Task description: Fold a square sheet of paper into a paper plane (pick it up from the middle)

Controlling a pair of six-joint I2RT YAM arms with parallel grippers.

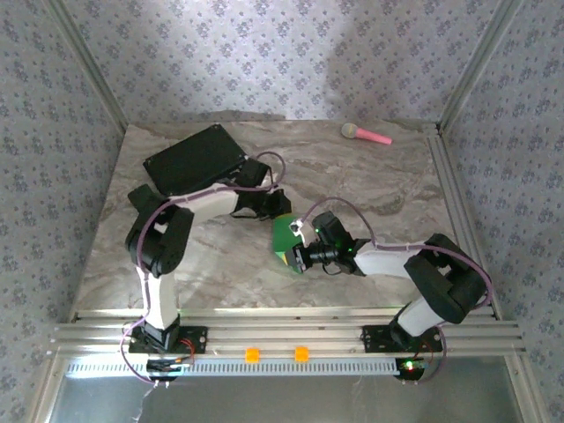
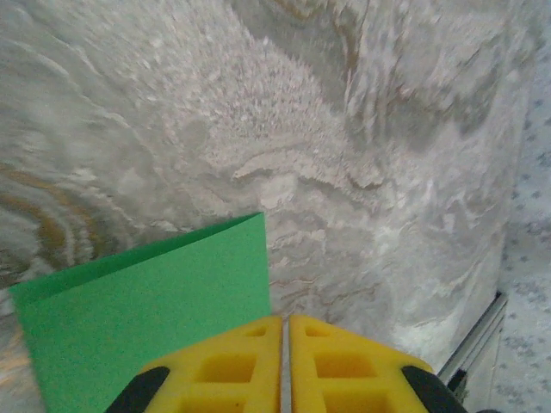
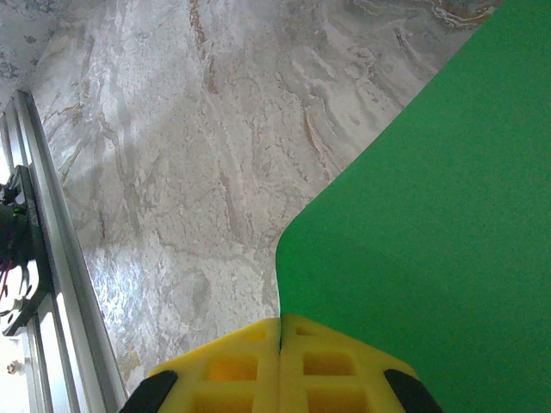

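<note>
A: How to do this fold well?
B: The square sheet of paper point(image 1: 284, 234) hangs over the middle of the tabletop point(image 1: 379, 189). The right end effector point(image 3: 280, 323) is closed on it, and the left end effector point(image 2: 284, 323) is by its edge. I think the edges must meet exactly before pressing.
A: Any container?
B: The black case point(image 1: 196, 159) at the far left corner looks closed, so I cannot see what is inside.

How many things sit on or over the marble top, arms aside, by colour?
Green: 1, paper
Black: 2, case and small box
Pink: 1, toy
Total: 4
</note>
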